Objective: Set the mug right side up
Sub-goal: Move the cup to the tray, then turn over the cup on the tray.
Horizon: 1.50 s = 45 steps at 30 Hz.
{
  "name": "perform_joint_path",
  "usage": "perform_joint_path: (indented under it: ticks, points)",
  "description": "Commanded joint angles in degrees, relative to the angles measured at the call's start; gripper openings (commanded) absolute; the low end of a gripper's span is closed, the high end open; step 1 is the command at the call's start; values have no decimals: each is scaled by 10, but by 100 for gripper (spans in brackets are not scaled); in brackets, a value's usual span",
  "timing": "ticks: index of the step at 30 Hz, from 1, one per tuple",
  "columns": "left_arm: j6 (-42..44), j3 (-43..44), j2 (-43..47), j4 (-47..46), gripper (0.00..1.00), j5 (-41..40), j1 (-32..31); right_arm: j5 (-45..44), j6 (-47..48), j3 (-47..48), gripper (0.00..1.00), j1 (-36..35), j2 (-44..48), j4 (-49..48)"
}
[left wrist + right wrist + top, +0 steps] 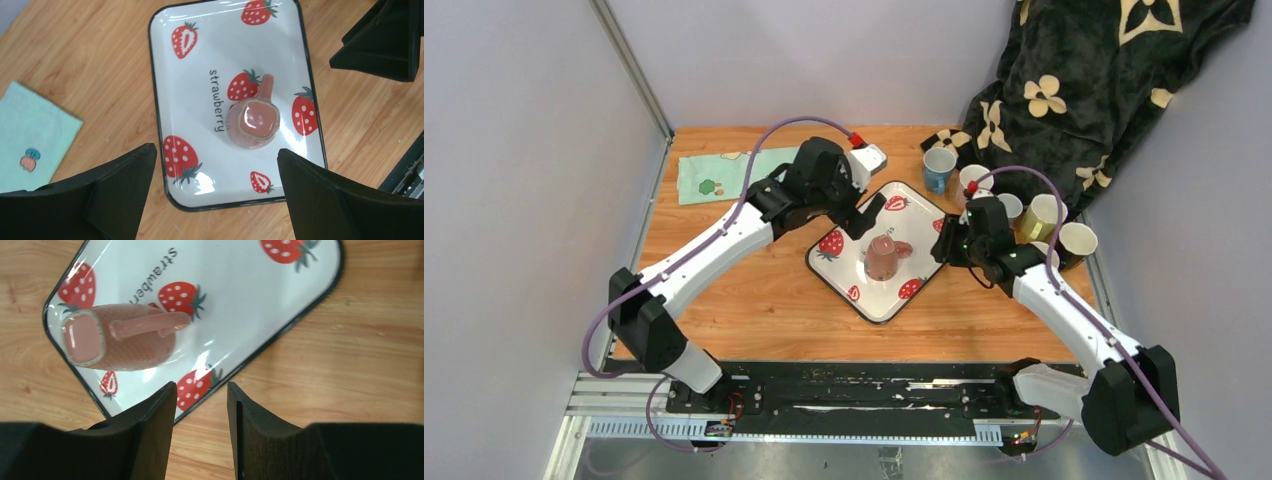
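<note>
A pink mug (882,258) stands upside down, base up, on a white strawberry tray (886,302) in the middle of the table. It shows in the left wrist view (253,122) with its handle toward the far side, and in the right wrist view (120,337). My left gripper (864,213) is open wide and empty, hovering above the tray's (225,50) far-left side, apart from the mug (215,152). My right gripper (944,243) is at the tray's (240,285) right edge, its jaws a narrow gap apart and empty (201,386).
Several mugs stand at the back right: a blue one (939,168), a white one (974,182) and yellow-green ones (1044,215). A black floral cloth (1074,80) drapes behind them. A green cloth (724,175) lies at the back left.
</note>
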<state>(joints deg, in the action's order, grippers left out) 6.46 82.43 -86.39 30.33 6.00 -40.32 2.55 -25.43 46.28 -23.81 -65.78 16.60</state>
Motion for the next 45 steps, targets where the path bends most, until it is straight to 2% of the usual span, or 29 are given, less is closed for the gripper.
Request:
perform_joint_path:
  ticks: [1, 6, 12, 21, 30, 33, 45]
  points:
    - [49, 47, -51, 10, 99, 64, -21, 8, 15, -31, 46, 47, 55, 35]
    - [48, 111, -121, 22, 98, 58, -45, -1, 17, -49, 46, 60, 114, 67]
    - [62, 196, -204, 45, 96, 88, -66, -25, 18, -82, 45, 69, 189, 92]
    - [134, 333, -317, 173, 87, 47, -102, -88, 18, -89, 44, 79, 253, 138]
    - [147, 363, -367, 237, 80, -19, -113, -112, 13, -82, 42, 86, 285, 146]
    - [145, 393, -395, 246, 75, -31, -117, -104, 12, -84, 42, 86, 289, 155]
    - [116, 449, -451, 273, 68, -56, -119, -105, 24, -80, 41, 87, 299, 173]
